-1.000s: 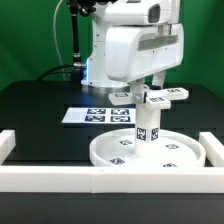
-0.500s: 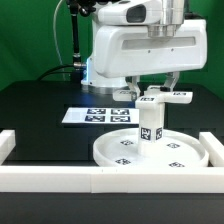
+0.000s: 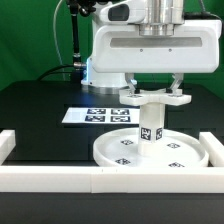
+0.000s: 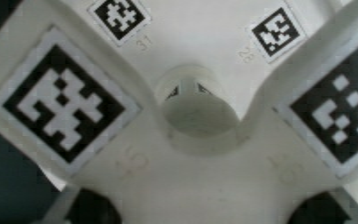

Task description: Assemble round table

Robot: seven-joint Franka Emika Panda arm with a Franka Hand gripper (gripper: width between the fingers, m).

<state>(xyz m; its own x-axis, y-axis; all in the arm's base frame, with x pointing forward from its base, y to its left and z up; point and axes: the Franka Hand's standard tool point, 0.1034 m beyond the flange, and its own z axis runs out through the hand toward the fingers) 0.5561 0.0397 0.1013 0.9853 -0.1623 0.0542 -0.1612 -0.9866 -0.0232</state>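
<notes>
- Large rimmed round disc [image 3: 150, 150] lying flat on the black table [image 3: 35, 105], right of centre in the exterior view, close behind the near run of the white border wall [image 3: 60, 180].
- Several small black-white square tags visible on the disc's upper face.
- Short cylindrical post [image 3: 148, 125] standing upright at about the middle of the disc, a tag on its near side.
- Flat cross-shaped piece [image 3: 150, 98] sitting level on top of the post, arms reaching out toward the exterior view's left and right.
- In the wrist view, cross-shaped piece [image 4: 179, 110] filling nearly the whole picture: two tagged arms in view, with the post and the disc's tags seen below between them.
- Gripper [image 3: 150, 92] directly above the post, turning the cross-shaped piece; big white hand body covering most of the upper half of the exterior view.
- Fingers [image 3: 176, 85] dropping past the piece on either side, clamped on its edges.
- Marker board [image 3: 98, 115] flat on the table behind and to the exterior view's left of the disc, near but not touching it.
- Border wall also rising at the far left and far right edges of the exterior view, enclosing the disc on three sides.
</notes>
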